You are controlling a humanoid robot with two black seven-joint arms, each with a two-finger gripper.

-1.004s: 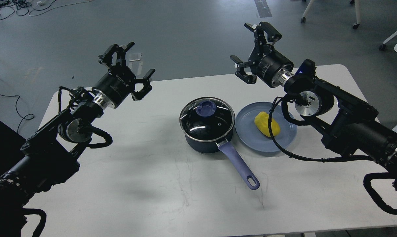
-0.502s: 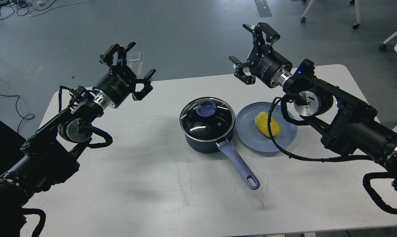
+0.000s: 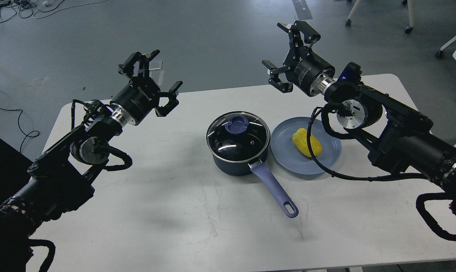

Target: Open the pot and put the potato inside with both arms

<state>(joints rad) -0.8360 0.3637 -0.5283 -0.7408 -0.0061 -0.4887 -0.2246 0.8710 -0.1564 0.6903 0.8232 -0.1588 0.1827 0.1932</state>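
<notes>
Here the pot (image 3: 238, 148) serves as the landmark, standing near the middle of the white table (image 3: 156, 196) with its glass lid (image 3: 238, 135) seated and the purple knob (image 3: 238, 124) on top. Well to the pot's left and raised above the table's far edge, the left gripper (image 3: 152, 77) hangs with its fingers spread and nothing between them. The pot's long handle (image 3: 275, 192) runs from its near wall toward the robot and slightly rightward, away from both grippers. Just right of the pot, touching or nearly so, lies a blue-grey plate (image 3: 284, 156), and the potato (image 3: 307, 142) rests on it, its long axis slanting from far-left to near-right. Beyond the pot and up to its right, the right gripper (image 3: 286, 53) is likewise splayed and empty. The potato lies below and nearer than that gripper, on the right arm's side, so the right arm looks the better placed for it, leaving the knob to the left.
</notes>
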